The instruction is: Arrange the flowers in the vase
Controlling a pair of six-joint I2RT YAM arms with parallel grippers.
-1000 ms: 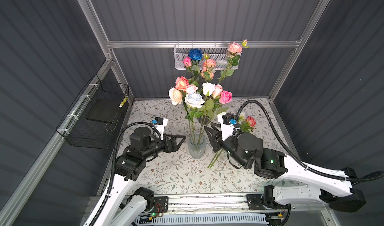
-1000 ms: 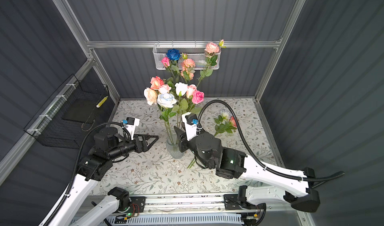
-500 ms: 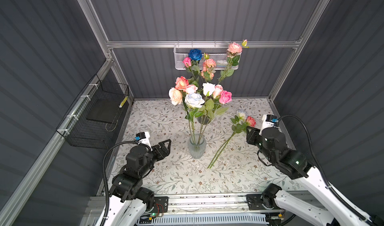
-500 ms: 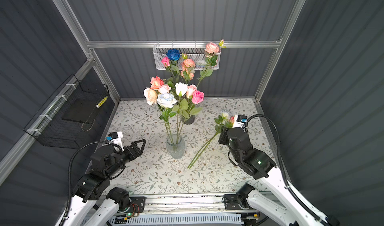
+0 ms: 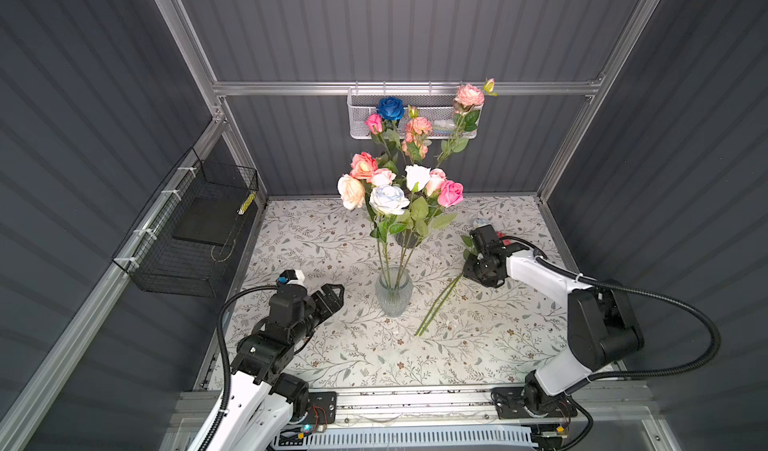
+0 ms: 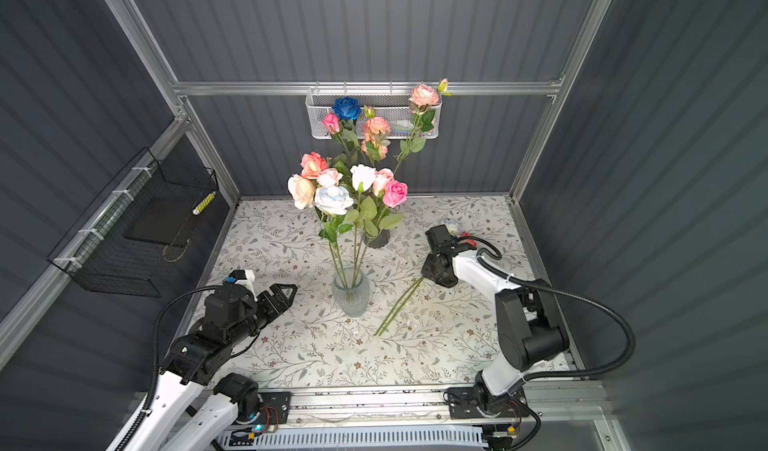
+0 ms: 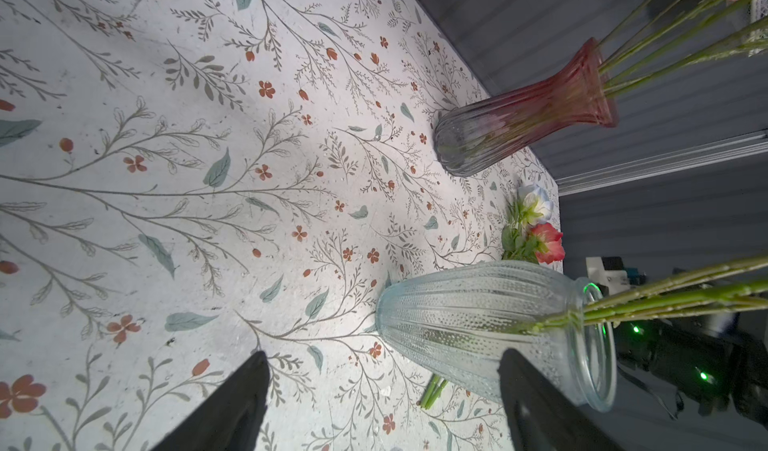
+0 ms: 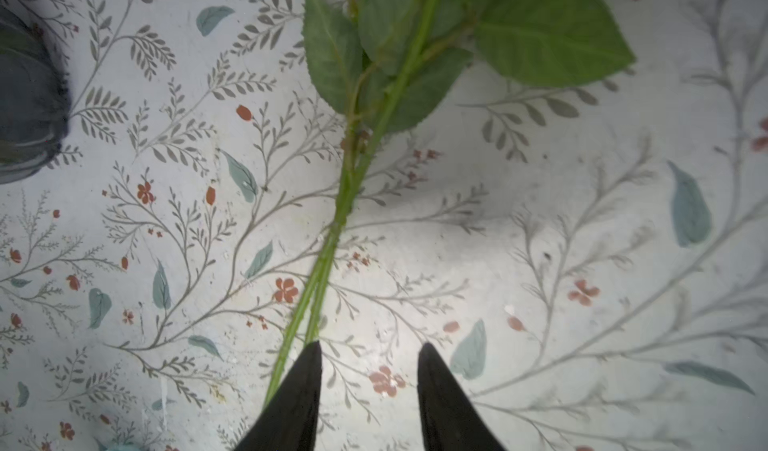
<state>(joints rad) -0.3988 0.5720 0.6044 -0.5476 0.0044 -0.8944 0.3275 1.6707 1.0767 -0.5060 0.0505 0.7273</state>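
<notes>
For the pickup, the half-open, empty right gripper (image 8: 370, 345) must straddle the loose rose stems (image 8: 332, 237); the left gripper (image 5: 336, 295) stands wide, empty.

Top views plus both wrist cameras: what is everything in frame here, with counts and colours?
clear glass vase: one, clear, table centre
front roses: about seven, peach, pink, white, standing in the clear glass vase
pink-tinted glass vase: one, behind the clear one
rear roses: several, blue, pink, peach, in the pink-tinted glass vase
loose flowers: two stems, heads white and red-pink, lying right of the clear vase
white mesh basket: one, back rail
black wire basket: one, left wall
floral tablecloth: one, white
left gripper: open, left of the clear vase
right gripper: open, at the loose flowers' stems
</notes>
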